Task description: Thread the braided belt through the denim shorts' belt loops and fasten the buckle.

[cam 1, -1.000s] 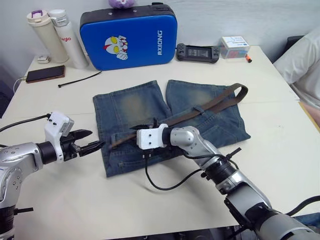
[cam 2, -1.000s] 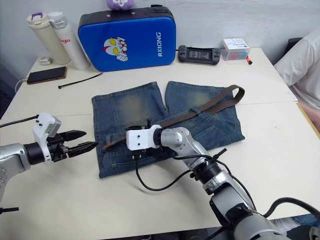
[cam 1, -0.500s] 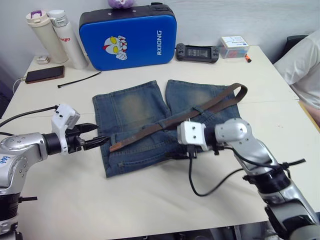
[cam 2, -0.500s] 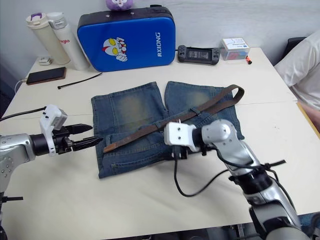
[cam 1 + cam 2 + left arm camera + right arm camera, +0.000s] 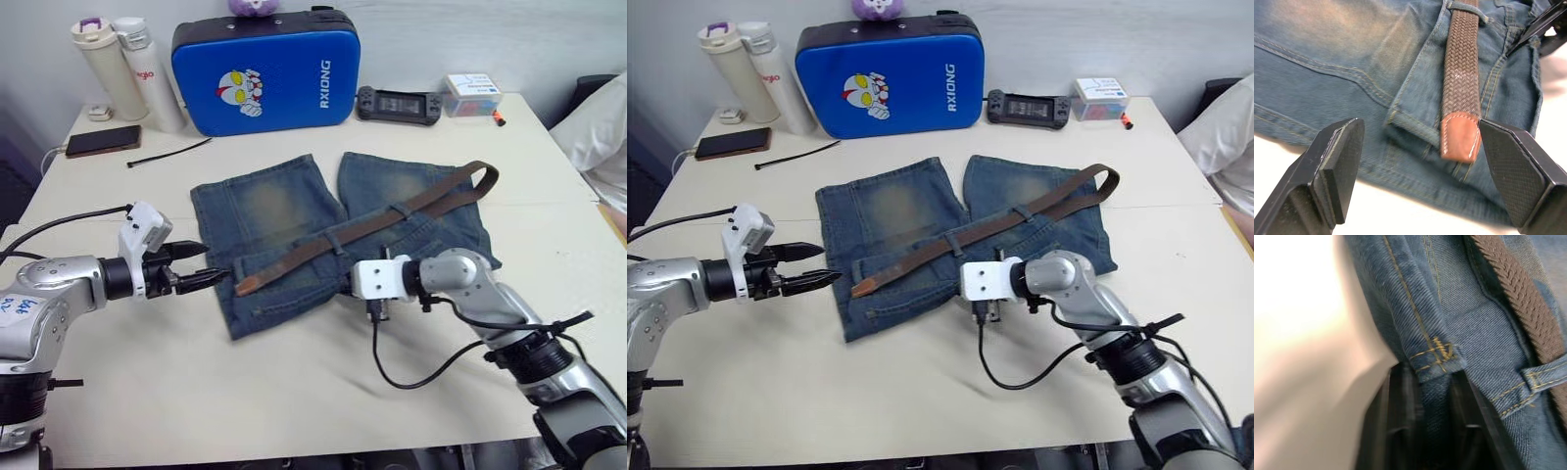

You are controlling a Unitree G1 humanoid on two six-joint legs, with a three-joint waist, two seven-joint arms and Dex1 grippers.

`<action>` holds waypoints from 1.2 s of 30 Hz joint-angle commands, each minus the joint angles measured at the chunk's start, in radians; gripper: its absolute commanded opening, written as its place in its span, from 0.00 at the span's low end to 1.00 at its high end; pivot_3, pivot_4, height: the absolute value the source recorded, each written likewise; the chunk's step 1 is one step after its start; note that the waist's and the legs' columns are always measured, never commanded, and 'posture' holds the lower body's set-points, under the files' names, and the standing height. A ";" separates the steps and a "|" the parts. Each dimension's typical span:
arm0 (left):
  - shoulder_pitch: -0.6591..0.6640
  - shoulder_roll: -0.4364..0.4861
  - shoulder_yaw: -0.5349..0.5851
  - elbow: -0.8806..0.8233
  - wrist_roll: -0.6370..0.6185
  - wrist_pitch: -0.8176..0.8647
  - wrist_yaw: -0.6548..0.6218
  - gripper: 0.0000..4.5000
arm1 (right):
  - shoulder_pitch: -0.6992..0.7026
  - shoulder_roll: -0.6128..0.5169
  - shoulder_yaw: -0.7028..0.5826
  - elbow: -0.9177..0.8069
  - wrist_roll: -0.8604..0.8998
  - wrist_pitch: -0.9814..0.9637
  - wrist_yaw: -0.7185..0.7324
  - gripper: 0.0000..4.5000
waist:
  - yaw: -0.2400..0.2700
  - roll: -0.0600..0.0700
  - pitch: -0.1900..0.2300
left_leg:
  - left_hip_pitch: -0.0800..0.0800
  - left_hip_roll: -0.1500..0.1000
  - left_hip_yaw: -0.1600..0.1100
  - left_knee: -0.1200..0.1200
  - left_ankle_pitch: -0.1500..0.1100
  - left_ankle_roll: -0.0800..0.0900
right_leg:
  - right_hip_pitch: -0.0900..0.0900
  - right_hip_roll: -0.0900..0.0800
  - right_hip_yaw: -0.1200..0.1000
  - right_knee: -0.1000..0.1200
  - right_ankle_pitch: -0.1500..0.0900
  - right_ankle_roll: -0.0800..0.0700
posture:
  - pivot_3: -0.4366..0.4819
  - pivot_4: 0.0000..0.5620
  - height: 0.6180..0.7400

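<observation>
Now right end effector (image 5: pixel 986 311) has pulled back to the 6 o'clock edge of the denim shorts (image 5: pixel 892 211), clamped on the waistband; left end effector (image 5: pixel 1415 161) moved in, open, just short of and above braided belt (image 5: pixel 1462 88) tip on the shorts

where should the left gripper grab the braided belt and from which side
Grip the braided belt at its tan leather tip, coming in from the robot's left. The tip lies free on the denim shorts and points at the open left gripper, whose fingers are still short of and above it.
</observation>
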 commanded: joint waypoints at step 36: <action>-0.079 -0.071 -0.074 -0.086 -0.033 0.018 -0.035 0.91 | -0.062 0.451 -0.892 -0.282 0.783 1.565 -0.527 0.99 | 0.016 0.000 0.002 | 0.000 0.001 -0.003 0.000 0.001 0.001 | 0.002 0.001 -0.002 0.000 0.000 0.000 | 0.48 0.27 0.87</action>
